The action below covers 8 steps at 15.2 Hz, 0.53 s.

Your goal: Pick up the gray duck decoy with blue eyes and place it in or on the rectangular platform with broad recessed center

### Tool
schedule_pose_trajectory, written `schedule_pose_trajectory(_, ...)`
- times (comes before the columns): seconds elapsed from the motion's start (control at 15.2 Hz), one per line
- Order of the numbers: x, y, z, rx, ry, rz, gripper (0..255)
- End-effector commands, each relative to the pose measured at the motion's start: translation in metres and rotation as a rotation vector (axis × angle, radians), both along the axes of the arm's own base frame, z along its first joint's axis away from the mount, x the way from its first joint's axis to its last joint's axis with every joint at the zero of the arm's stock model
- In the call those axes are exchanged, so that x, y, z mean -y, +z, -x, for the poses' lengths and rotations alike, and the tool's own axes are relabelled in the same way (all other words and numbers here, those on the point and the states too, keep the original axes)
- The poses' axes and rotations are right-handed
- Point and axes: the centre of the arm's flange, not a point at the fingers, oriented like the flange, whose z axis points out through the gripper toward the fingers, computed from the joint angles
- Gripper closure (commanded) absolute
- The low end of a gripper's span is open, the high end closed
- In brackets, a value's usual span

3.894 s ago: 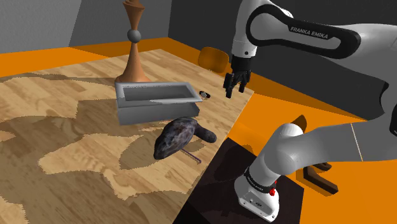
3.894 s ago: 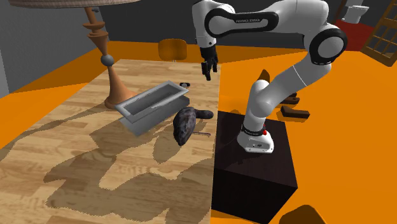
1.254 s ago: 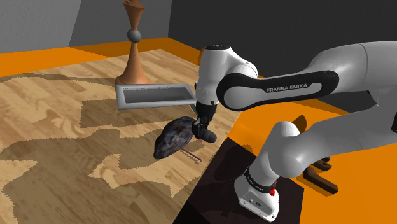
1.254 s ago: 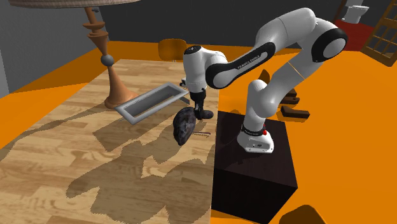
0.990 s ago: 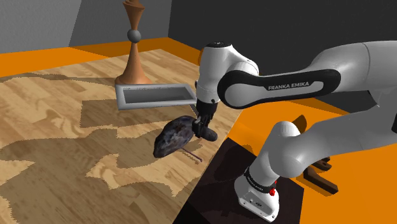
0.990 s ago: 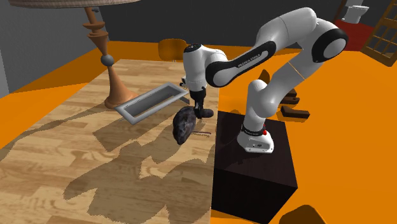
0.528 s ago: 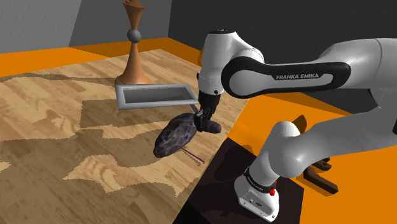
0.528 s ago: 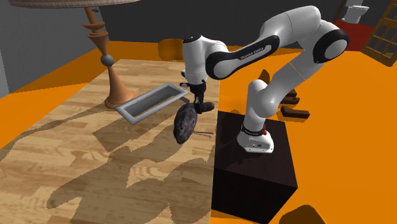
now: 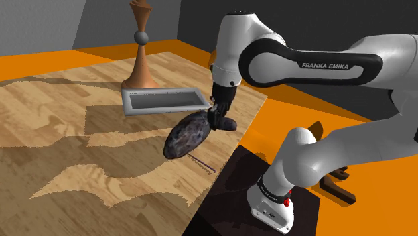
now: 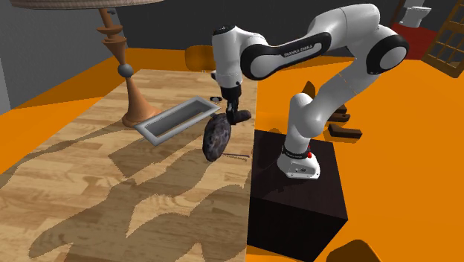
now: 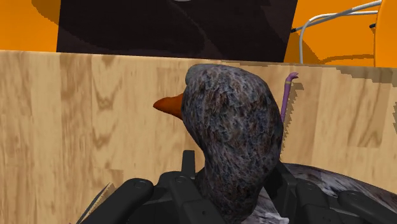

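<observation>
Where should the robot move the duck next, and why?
Probably a small lift and then a move sideways toward the gray tray. The gripper is shut on the duck at its neck, and the duck hangs tilted, seemingly just off the table. It is beside the tray, not over its recess, so it likely needs height to pass over the rim.

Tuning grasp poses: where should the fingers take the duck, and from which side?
The duck's neck: it is the narrow part and fits between the fingers, as the wrist view shows; the body is broad and rounded. Come from above, a finger on each side, as the gripper does now.
</observation>
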Motion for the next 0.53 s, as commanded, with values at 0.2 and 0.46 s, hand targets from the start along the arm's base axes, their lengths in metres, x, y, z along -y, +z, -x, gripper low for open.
schedule_pose_trajectory(0.2, 0.0, 0.027, 0.001, 0.002, 0.0, -0.001, 255)
schedule_pose_trajectory(0.46, 0.0, 0.048, 0.001, 0.002, 0.0, -0.001, 255)
